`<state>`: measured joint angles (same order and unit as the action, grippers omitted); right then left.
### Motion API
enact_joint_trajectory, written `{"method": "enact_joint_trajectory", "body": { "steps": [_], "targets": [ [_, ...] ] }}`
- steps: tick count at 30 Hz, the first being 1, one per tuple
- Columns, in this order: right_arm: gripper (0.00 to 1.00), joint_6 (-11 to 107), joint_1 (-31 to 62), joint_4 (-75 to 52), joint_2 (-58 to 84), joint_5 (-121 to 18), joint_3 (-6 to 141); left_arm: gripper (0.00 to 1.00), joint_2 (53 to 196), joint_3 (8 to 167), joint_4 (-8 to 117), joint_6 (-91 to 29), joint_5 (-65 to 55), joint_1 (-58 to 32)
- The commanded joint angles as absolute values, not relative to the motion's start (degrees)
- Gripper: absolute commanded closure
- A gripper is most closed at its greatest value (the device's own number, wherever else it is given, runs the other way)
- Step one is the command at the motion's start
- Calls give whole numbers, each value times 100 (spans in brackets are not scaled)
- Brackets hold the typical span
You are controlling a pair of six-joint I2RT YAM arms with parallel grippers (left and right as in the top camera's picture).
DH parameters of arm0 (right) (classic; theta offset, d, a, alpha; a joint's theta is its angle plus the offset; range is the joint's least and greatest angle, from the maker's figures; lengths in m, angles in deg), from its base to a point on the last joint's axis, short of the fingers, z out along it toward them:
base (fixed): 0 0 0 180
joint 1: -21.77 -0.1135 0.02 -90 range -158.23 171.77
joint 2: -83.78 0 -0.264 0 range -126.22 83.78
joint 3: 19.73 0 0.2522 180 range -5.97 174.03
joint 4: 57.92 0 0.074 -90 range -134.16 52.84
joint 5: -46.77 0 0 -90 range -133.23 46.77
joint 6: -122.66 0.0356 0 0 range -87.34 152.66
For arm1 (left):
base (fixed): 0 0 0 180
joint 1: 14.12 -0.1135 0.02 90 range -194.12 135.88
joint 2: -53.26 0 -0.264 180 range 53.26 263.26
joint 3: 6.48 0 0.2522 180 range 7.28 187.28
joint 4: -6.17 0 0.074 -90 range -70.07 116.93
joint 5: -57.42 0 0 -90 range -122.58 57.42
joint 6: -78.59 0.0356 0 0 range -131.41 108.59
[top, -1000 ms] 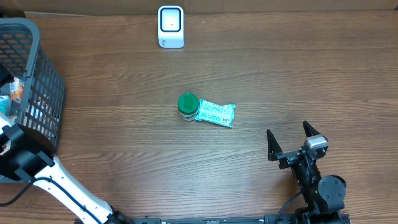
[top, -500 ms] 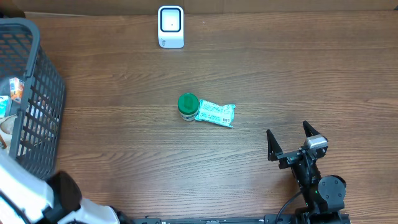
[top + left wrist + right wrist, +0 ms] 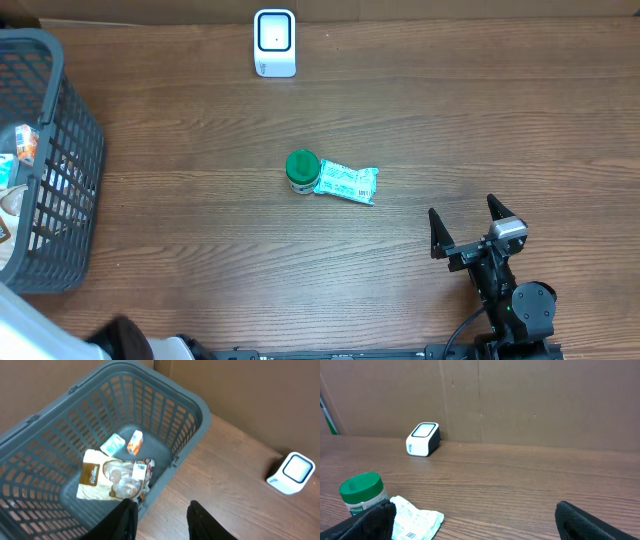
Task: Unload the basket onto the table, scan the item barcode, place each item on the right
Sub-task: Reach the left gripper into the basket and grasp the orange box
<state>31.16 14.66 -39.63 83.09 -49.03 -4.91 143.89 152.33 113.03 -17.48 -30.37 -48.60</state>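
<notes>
So, far left: a grey basket point(image 3: 70, 120) sits on the table point(image 3: 200, 260), its left side cut off in the overhead view. The left wrist view looks down into it: brown bag point(image 3: 92, 474), clear crinkly bag point(image 3: 122, 479) overlapping it, small teal pouch point(image 3: 112, 444), small orange carton point(image 3: 134, 442). Labels are too small to read.

The left gripper point(image 3: 161, 506) hangs above the basket's near rim, jaws partly apart, nothing between them. Only the ends of its fingers point(image 3: 126, 517) show; the rest is cut off by the bottom edge. Overhead gives just a blurred white and black piece of the left arm point(image 3: 25, 322) in the bottom left corner, with the gripper itself outside that frame.

Next, the white scanner point(image 3: 274, 42) stands at the far edge of the table, close to the cardboard wall point(image 3: 520, 400).

Mid-table, a green-lidded jar point(image 3: 302, 171) stands upright, and a teal-printed packet point(image 3: 347, 184) lies flat just right of it; touching or merely beside, cannot tell. In the right wrist view a barcode point(image 3: 410, 535) shows on the packet's near end, clipped by the bottom of the frame. The jar's lower label is hidden behind a dark finger. Jar and packet are well apart from the scanner.

Right side: the right gripper point(image 3: 465, 222) sits low near the table's near edge, jaws spread wide and empty, facing the far wall, apart from the packet.
</notes>
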Motion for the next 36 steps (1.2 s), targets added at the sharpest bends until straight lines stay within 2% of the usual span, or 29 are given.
{"method": "enact_joint_trajectory", "body": {
  "steps": [1, 6, 9, 10, 12, 13, 15, 25, 36],
  "targets": [
    [0, 3112, 1472, -3991, 8350, -4927, -550, 65, 13640, 13998, 10754, -1800, -3122, -4817],
    [0, 3110, 1472, -3993, 8350, -4927, -550, 64, 12400, 11563, 9303, -1781, -3128, -4817],
    [0, 3110, 1472, -3993, 8350, -4927, -552, 57, 11602, 10033, 8138, -1695, -3107, -4817],
    [0, 3112, 1472, -3991, 8350, -4927, -552, 52, 11439, 9690, 7834, -1663, -3109, -4817],
    [0, 3112, 1472, -3993, 8350, -4927, -552, 26, 11196, 9087, 7168, -1562, -3107, -4817],
    [0, 3112, 1472, -3993, 8350, -4927, -550, 18, 11157, 8901, 6899, -1562, -3107, -4817],
    [0, 3112, 1472, -3991, 8350, -4927, -550, 12, 11257, 8761, 6510, -1448, -3098, -4828],
    [0, 3110, 1472, -3993, 8350, -4927, -550, 4, 13248, 9924, 6193, -1121, -2956, -5341],
    [0, 3110, 1472, -3993, 8350, -4927, -550, 0, 14931, 9968, 5646, -878, -2971, -5540]
  ]
}}
